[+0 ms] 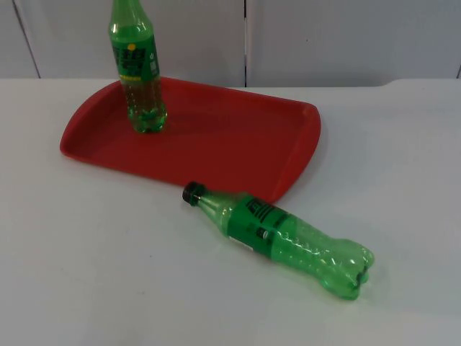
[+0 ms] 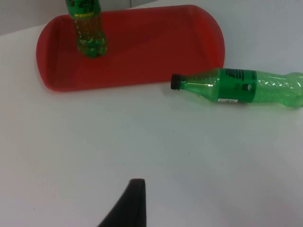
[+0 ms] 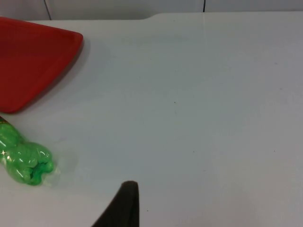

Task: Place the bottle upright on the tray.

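- Green lying bottle (image 1: 284,236) rests on the table (image 1: 108,274) just beside the red tray (image 1: 216,137), ahead of your left hand (image 2: 128,205).
- Grasp not begun; hand opening: cannot tell.
- Next, reach its body.

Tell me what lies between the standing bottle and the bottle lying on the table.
In the top view, between the standing bottle and the lying bottle there is bare red tray floor and its near rim.
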